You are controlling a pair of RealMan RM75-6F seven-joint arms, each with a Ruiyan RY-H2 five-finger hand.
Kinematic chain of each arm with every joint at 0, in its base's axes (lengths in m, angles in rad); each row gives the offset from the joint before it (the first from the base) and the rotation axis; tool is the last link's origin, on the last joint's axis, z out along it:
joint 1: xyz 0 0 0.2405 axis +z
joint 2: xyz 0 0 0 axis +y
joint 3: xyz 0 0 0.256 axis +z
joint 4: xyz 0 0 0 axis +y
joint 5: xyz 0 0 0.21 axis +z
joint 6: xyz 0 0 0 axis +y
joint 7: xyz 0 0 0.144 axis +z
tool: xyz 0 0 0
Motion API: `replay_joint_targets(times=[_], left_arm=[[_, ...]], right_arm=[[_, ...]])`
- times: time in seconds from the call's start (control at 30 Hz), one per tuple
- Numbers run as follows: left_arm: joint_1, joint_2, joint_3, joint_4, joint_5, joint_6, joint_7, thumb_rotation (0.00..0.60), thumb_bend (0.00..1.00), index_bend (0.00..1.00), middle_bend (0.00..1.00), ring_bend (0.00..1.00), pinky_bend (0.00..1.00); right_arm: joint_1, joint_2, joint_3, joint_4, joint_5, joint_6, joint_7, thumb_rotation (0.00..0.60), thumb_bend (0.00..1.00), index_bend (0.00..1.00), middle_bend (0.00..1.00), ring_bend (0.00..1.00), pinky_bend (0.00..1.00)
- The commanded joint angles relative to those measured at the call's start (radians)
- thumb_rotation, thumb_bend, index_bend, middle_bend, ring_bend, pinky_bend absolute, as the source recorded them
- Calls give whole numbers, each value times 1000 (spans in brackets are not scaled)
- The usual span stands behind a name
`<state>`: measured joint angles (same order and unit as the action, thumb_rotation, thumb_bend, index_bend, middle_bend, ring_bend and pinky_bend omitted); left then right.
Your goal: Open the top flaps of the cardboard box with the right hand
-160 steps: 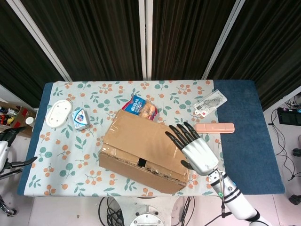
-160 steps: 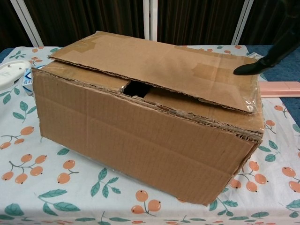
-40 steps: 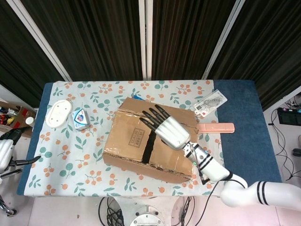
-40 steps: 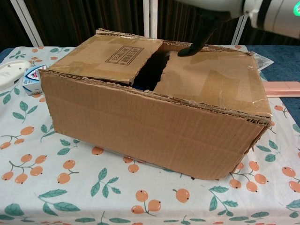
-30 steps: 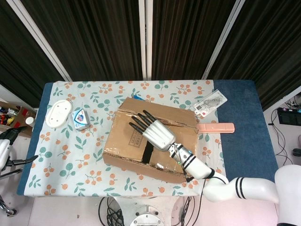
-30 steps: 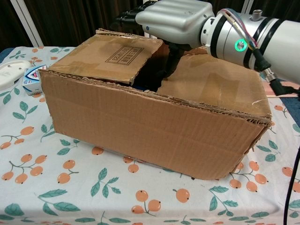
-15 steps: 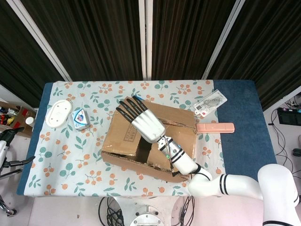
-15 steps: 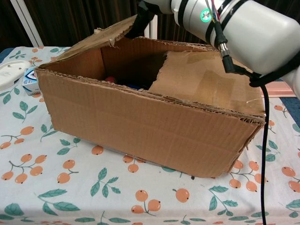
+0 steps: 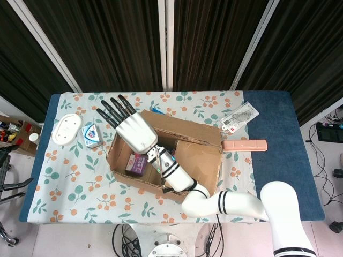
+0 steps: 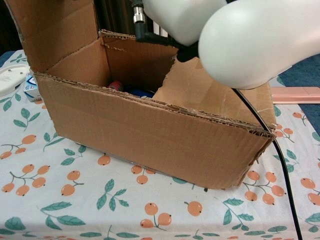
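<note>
Reaching across the cardboard box (image 9: 185, 160), the right robot hand (image 9: 128, 128) sits over the box's left end with fingers (image 9: 110, 112) spread and straight, holding nothing. Fingertips point away from the robot, past the box's far-left corner.

Box sits mid-worktop (image 9: 278, 160) on the floral cloth (image 9: 69, 182), skewed a bit. Left flap (image 10: 55, 30) stands upright in the chest view; whether the hand touches it can't be told. Right flap (image 10: 210, 95) lies down over the right half. Left half open: a purple-and-white pack (image 9: 136, 162) visible inside from the head view, something red (image 10: 115, 85) at the bottom in the chest view, too small to identify.

Right forearm (image 10: 250, 40) fills the upper chest view, cable (image 10: 270, 145) hanging down over the box's right end.

Left robot hand: partly visible at the head view's left edge.

On the cloth left of the box: white oval dish (image 9: 67, 128), small blue-and-white carton (image 9: 92, 135). Right of the box: pink flat bar (image 9: 245, 145) just beside the far-right corner, printed packet (image 9: 239, 117) beyond it.
</note>
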<state>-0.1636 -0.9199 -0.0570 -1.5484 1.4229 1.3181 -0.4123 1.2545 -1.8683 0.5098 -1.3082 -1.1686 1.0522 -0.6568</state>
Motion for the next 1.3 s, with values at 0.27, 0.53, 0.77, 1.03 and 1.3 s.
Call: replay_joint_targets(times=[0.27,0.53,0.77,1.03,1.3], left_arm=[[6,4,-3,-10,-2,12,36,452,0,149,171,130,188],[9,21,-10,-49,-1,27,64,451,0,149,171,131,188],[11,22,-6,-43,-7,14,43,450,0,149,171,130,188],[10,13,-9,-26,-8,7,21,452,0,149,171,130,188],[-4,-6,-11,-27,-7,-12,33,452,0,149,171,130,189]], right_arm=[[49,-64,-64,117,-22,-1,-39,600,176,0,0,0,0],[154,-199,14,324,-60,43,114,600,175,0,0,0,0],[186,-218,15,403,-92,57,190,600,161,0,0,0,0],[99,-94,-47,228,-105,24,216,600,327,0,1,0,0],[-48,297,-50,-254,71,-142,144,600,751,62,114,0,0]])
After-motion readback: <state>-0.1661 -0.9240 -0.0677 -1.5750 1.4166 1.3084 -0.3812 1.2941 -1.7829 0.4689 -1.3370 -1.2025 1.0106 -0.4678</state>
